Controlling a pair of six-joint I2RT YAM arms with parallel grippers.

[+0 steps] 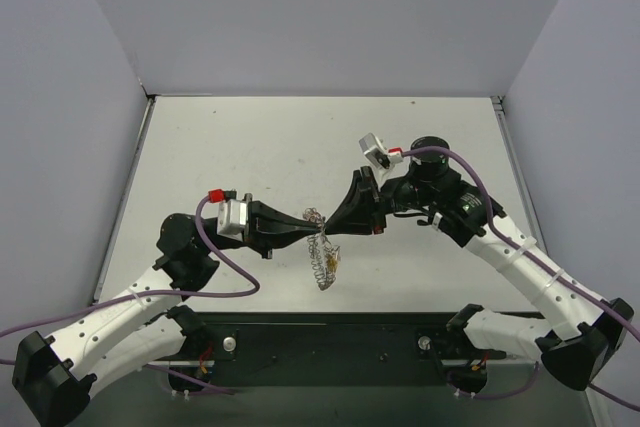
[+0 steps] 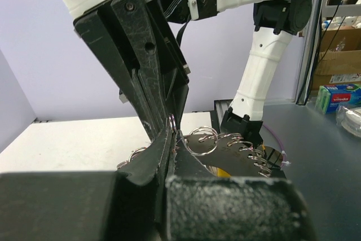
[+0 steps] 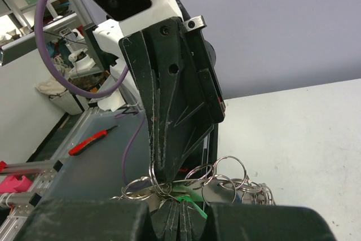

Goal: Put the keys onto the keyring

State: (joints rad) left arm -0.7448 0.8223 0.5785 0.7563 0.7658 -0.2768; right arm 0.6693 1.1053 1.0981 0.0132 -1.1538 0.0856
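My left gripper (image 1: 308, 217) and right gripper (image 1: 322, 217) meet tip to tip above the table's middle. The keyring (image 1: 322, 265), a silvery coil of wire, hangs below them with a yellow-headed key (image 1: 333, 265) on it. In the left wrist view my left gripper (image 2: 172, 135) is shut, with thin ring wire at its tips. The coil (image 2: 251, 152) and a small split ring (image 2: 202, 140) lie just beyond. In the right wrist view my right gripper (image 3: 180, 210) is shut at a green-headed key (image 3: 190, 198). The left fingers (image 3: 169, 111) pinch a small ring (image 3: 153, 174) just above it.
The white table (image 1: 250, 147) is walled at the back and sides by pale panels. The black base rail (image 1: 320, 347) runs along the near edge. A red-handled tool (image 3: 90, 141) lies on a grey bench off the table.
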